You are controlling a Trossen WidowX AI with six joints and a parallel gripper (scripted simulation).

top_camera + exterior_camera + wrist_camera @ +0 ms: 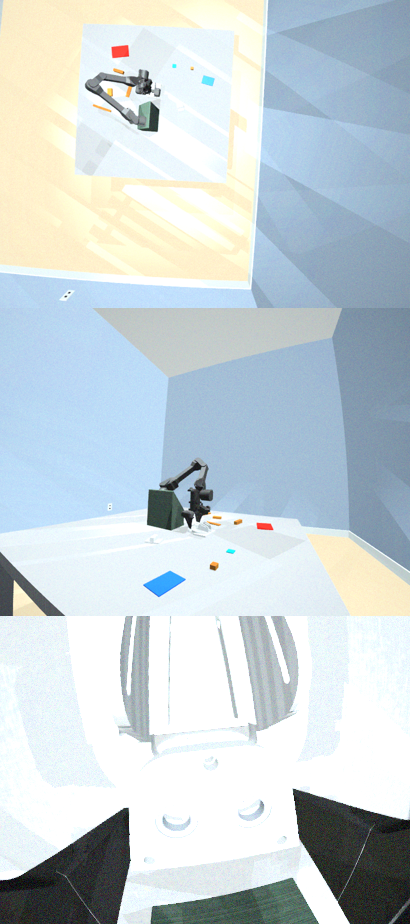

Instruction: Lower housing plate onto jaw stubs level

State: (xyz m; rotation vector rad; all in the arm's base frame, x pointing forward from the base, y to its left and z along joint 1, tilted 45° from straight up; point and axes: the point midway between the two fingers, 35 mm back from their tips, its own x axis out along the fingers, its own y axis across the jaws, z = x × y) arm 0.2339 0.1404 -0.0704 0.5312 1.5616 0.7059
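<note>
My gripper (210, 806) (194, 525) (150, 91) is shut on the white housing plate (212, 786), with one dark finger at each side edge in the wrist view. The plate has two large round holes and several small ones. Two grey ribbed jaws (136, 671) (270, 708) stand side by side just beyond the plate's far edge, on a white base. The jaws (205, 526) also show in the exterior view, just beside the fingertips. Pale shapes show inside the large holes, but I cannot tell whether they are the stubs. The gap under the plate is hidden.
The dark green arm stand (148, 114) (160, 508) is close beside the gripper. A small white part (180, 108) (153, 539) lies on the table. Several orange blocks, a red plate (120, 51) (264, 526), a blue plate (208, 80) (164, 583) and a cyan square (174, 65) (231, 551) lie around.
</note>
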